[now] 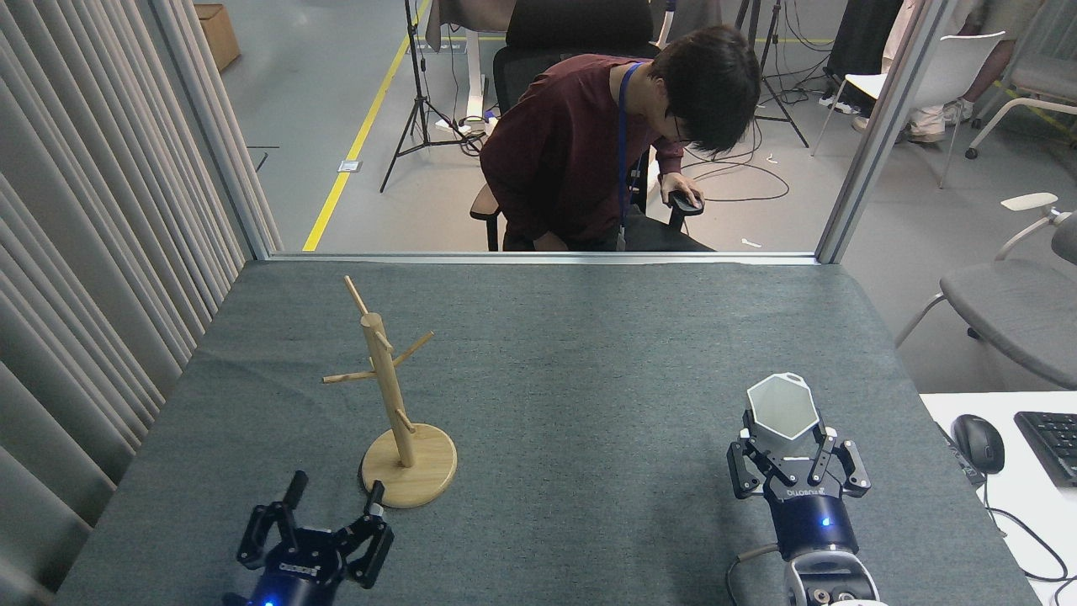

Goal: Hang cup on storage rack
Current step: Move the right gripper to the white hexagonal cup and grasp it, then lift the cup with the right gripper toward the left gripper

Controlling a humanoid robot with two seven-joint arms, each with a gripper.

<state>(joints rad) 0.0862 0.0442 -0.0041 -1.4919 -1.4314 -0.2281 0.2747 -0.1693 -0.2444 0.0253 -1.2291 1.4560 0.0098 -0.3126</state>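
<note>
Light wooden storage rack upright at left of centre, just beyond the left gripper, fingers spread wide, nothing between them. Lower right: white cup clamped in the right gripper; lettering there unreadable.

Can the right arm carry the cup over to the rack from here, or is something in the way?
Probably yes. The right gripper is shut on the cup, and only bare table cloth lies between it and the rack. The left gripper, open near the rack's base, might crowd it.
</note>
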